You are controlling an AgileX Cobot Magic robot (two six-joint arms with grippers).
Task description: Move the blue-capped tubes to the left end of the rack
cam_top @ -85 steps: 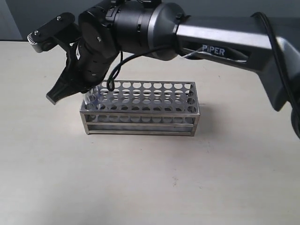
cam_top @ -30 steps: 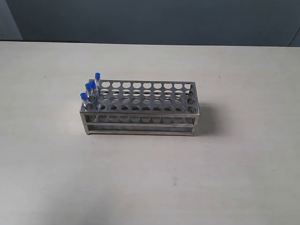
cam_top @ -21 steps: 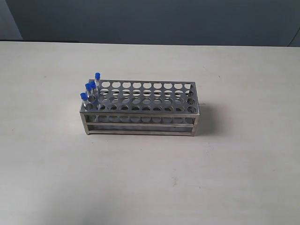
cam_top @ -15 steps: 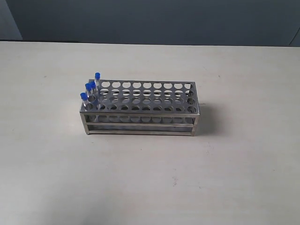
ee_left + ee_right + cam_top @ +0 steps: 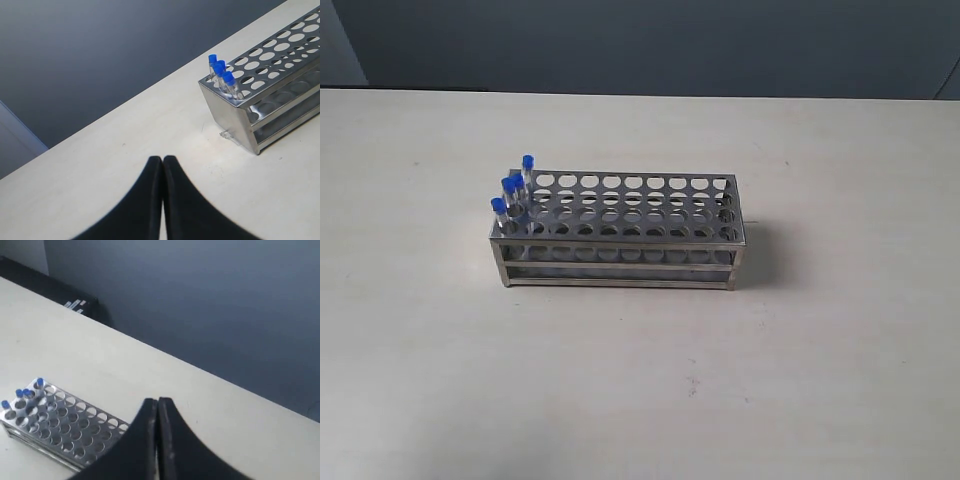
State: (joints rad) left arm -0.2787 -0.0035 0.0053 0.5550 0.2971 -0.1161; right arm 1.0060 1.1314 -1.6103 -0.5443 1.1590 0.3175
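The silver rack (image 5: 620,262) stands in the middle of the beige table in the exterior view. The blue-capped tubes (image 5: 512,184) stand upright in the holes at its left end, close together; its other holes show nothing in them. Neither gripper appears in the exterior view. In the left wrist view my left gripper (image 5: 163,159) is shut on nothing over bare table, well away from the rack (image 5: 235,117) and tubes (image 5: 220,67). In the right wrist view my right gripper (image 5: 157,401) is shut and empty, raised far from the rack (image 5: 80,426) and tubes (image 5: 22,392).
The beige table (image 5: 640,390) stretches on all sides of the rack. A dark wall (image 5: 650,45) runs along the table's far edge. A dark low object (image 5: 75,305) lies by that far edge in the right wrist view.
The right arm, which hung over the rack's left end 2.8 s ago, has left the exterior view, uncovering the tubes. Over the last second the rack and tubes have not moved.
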